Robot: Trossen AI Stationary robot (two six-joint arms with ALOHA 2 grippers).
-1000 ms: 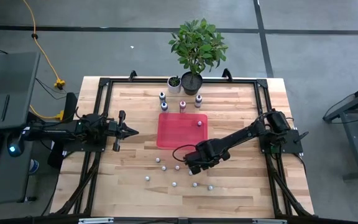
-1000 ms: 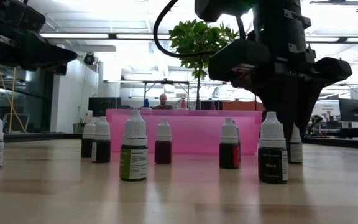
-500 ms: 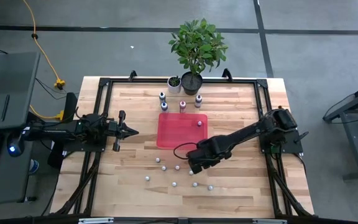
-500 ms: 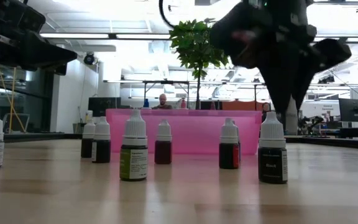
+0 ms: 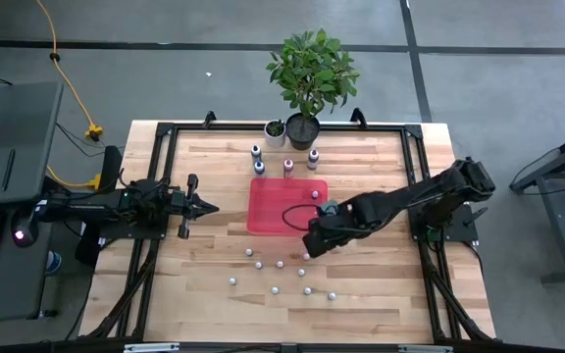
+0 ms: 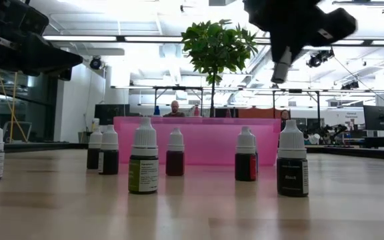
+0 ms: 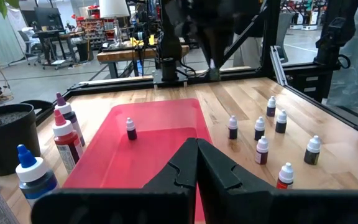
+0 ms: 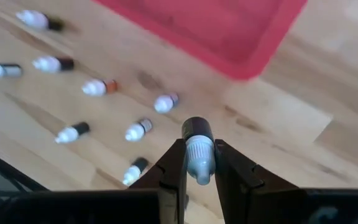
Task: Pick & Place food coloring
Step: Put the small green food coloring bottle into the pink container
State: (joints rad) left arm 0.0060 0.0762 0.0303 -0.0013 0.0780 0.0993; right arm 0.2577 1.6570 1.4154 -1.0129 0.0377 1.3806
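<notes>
My right gripper point(image 5: 310, 247) hangs above the table just near of the red tray point(image 5: 273, 218), shut on one small food coloring bottle point(image 8: 197, 140). In the low view that gripper point(image 6: 284, 57) is high above the standing bottles point(image 6: 144, 157). Several more tiny bottles point(image 5: 275, 290) stand on their bases on the wood near of the tray. One bottle point(image 5: 315, 194) stands inside the tray. My left gripper point(image 5: 211, 207) waits shut, left of the tray, and its wrist view point(image 7: 196, 144) looks across the tray. My right gripper pinches the bottle's whitish cap point(image 8: 199, 163) between its two fingers point(image 8: 173, 163), coming from above and pointing down. The dark body point(image 8: 196, 128) sticks out beyond the fingertips. The bottle hangs below the gripper point(image 6: 281, 68), lifted clear of the table.
Larger dropper bottles point(image 5: 287, 165) stand in a row at the tray's far side, before a small white pot point(image 5: 276, 130) and a black potted plant point(image 5: 307, 74). A black frame point(image 5: 165, 132) rims the table. Bare wood lies right of the tray point(image 5: 381, 176).
My right gripper has risen from table height with the bottle and drifted toward the tray's near right corner. The bottle, which stood on the table among the others, is now lifted clear. The left arm has kept still.
</notes>
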